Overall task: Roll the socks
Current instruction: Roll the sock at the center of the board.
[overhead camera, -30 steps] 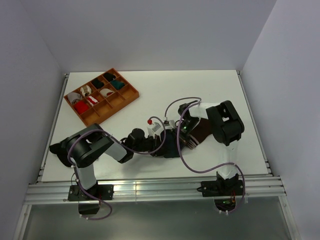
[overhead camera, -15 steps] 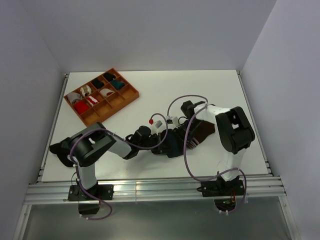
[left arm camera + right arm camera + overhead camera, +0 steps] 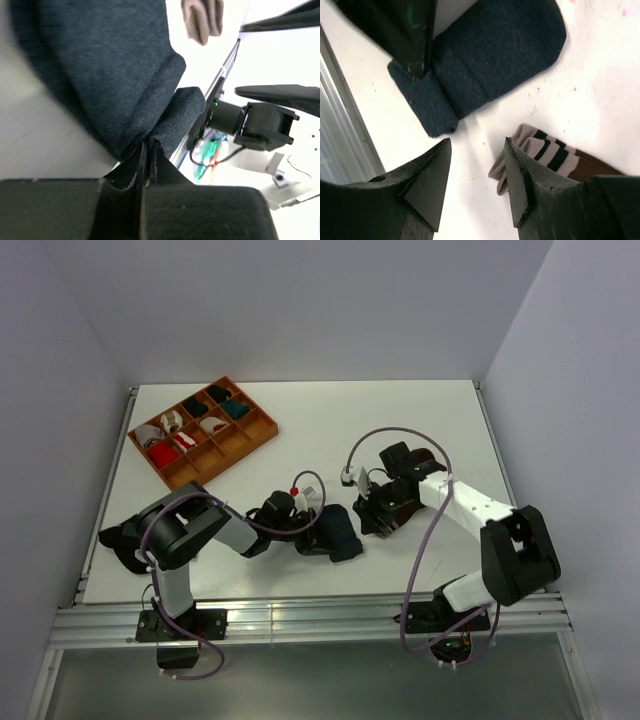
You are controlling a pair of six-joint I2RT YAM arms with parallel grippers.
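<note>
The dark navy sock (image 3: 338,536) lies in front of the middle of the table, one end folded over (image 3: 422,102). My left gripper (image 3: 308,528) is shut on a fold of its fabric (image 3: 165,125), jaws pressed together (image 3: 145,172). The brown sock shows mainly in the right wrist view: its pale cuff with dark stripes (image 3: 545,149) lies just right of the navy sock, and also appears at the top of the left wrist view (image 3: 202,20). My right gripper (image 3: 475,147) hangs open over bare table between the two socks, its right finger (image 3: 517,175) beside the cuff.
An orange divided tray (image 3: 264,427) with several small rolled bundles sits at the back left. The metal rail of the table's front edge (image 3: 300,620) runs close in front of the socks. Grey walls stand on three sides.
My right gripper has opened and risen a little. My left gripper has closed on the navy sock's fold.
</note>
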